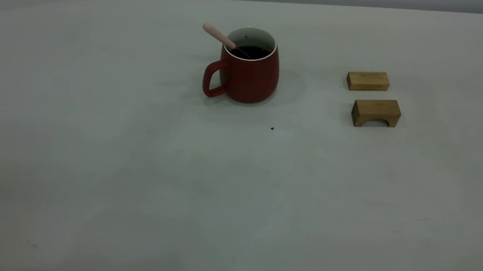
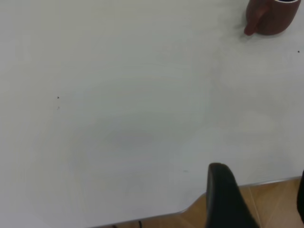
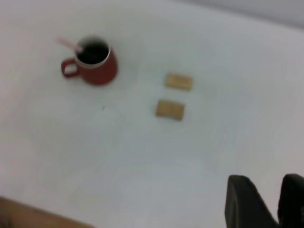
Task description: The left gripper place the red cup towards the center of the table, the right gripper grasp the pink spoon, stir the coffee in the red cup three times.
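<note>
The red cup (image 1: pixel 248 78) stands upright at the back middle of the table (image 1: pixel 135 166), its handle turned to the left. Dark coffee (image 1: pixel 252 51) fills it. The pink spoon (image 1: pixel 218 36) leans in the cup, handle sticking out over the rim up and left. Neither arm shows in the exterior view. My left gripper (image 2: pixel 260 172) is open, hanging over the table's near edge, far from the cup (image 2: pixel 273 19). My right gripper (image 3: pixel 266 178) is open by a narrow gap and empty, high above the table, well away from the cup (image 3: pixel 97 71) and spoon (image 3: pixel 66 43).
Two small wooden blocks lie right of the cup: a plain bar (image 1: pixel 367 81) and an arch-shaped one (image 1: pixel 376 112) just in front of it. A tiny dark speck (image 1: pixel 272 128) sits in front of the cup. Wooden floor (image 2: pixel 270 209) shows past the table edge.
</note>
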Action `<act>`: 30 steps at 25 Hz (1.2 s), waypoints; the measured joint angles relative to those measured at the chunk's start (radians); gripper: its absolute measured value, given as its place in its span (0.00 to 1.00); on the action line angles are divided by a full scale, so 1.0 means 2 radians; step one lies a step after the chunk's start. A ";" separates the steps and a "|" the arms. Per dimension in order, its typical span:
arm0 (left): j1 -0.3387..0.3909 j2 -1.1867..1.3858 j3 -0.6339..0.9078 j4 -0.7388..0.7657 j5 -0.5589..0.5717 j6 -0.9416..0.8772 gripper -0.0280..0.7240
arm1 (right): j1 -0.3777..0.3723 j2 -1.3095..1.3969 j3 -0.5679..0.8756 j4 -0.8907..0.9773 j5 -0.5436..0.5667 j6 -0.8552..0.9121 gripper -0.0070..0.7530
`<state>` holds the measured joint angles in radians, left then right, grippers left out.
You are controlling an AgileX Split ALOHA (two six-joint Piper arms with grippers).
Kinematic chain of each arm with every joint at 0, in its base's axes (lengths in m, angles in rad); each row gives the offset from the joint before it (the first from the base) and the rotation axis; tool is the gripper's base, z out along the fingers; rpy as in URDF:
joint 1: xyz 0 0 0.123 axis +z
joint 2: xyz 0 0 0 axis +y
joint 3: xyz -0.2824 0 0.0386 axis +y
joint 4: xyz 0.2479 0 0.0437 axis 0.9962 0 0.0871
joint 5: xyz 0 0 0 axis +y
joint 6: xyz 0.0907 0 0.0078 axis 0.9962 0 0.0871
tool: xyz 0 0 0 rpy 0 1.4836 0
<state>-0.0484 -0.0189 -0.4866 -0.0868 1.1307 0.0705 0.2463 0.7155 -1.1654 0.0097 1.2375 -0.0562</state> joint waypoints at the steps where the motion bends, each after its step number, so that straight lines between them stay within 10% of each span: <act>1: 0.000 0.000 0.000 0.000 0.000 0.000 0.63 | -0.006 -0.029 0.020 -0.005 0.000 0.003 0.29; 14: 0.000 0.000 0.000 0.000 0.000 0.000 0.63 | -0.090 -0.304 0.327 -0.010 -0.058 0.009 0.31; 30: 0.000 0.000 0.000 0.000 0.000 0.000 0.63 | -0.090 -0.347 0.343 -0.011 -0.049 0.009 0.32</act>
<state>-0.0484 -0.0189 -0.4866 -0.0868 1.1307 0.0705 0.0663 0.0209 -0.4788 -0.0125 1.1395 -0.0385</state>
